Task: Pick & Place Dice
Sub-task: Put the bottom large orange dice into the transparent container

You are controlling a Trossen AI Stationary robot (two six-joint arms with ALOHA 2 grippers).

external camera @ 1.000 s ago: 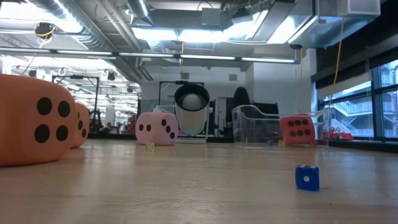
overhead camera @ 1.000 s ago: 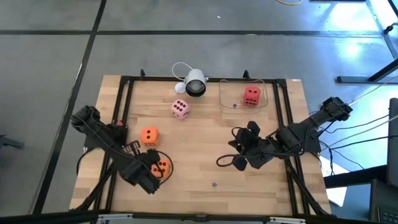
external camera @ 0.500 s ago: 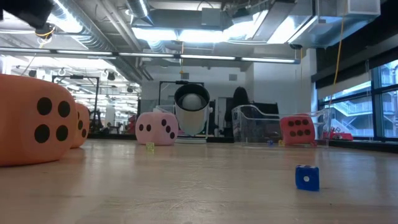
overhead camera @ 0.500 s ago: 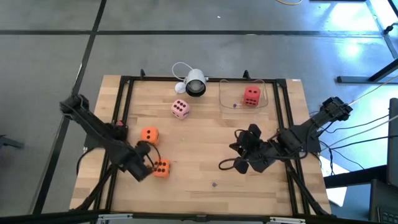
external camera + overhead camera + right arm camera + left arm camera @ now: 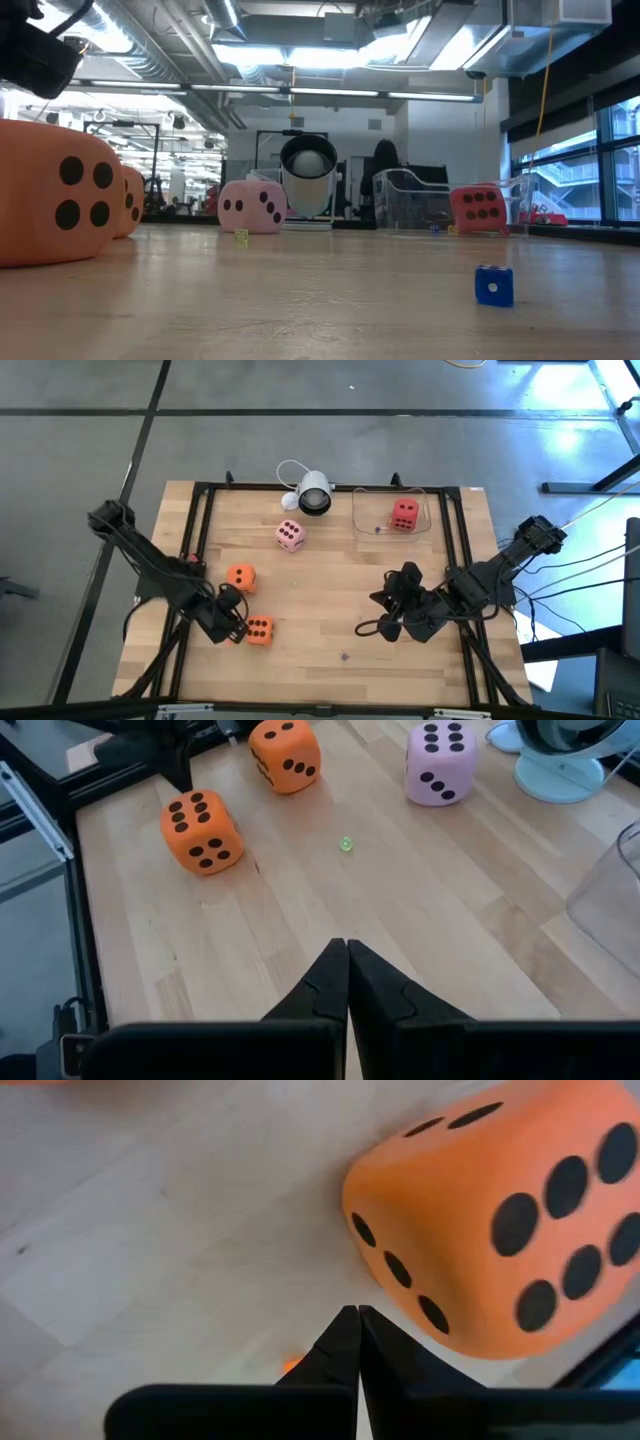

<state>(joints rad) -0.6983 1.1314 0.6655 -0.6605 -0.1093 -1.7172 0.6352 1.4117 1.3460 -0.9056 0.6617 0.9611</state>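
Left gripper closed, holding nothing, tips just beside the near orange die at the table's left front; fingers pressed together, short of the die's three-dot face. Right gripper also closed and empty, hovering over bare wood right of centre, fingers meeting at a point.

Room: wide open boards between the two grippers and across the front middle. Black frame rail runs close along the left side, right next to the left arm; matching rail on the right by the right arm.

Hard to see: near orange die cut off by the frame edge in the left wrist view. Low view catches only a dark piece of the left arm in its upper corner. Clear tray almost invisible from above, walls show faintly.

Around: second orange die just behind the near one, apart from it. Pink die further back, near the white round camera at the rear edge. Red die inside the clear tray, back right. Tiny blue die on open wood toward the front; tiny green die between the orange and pink ones.
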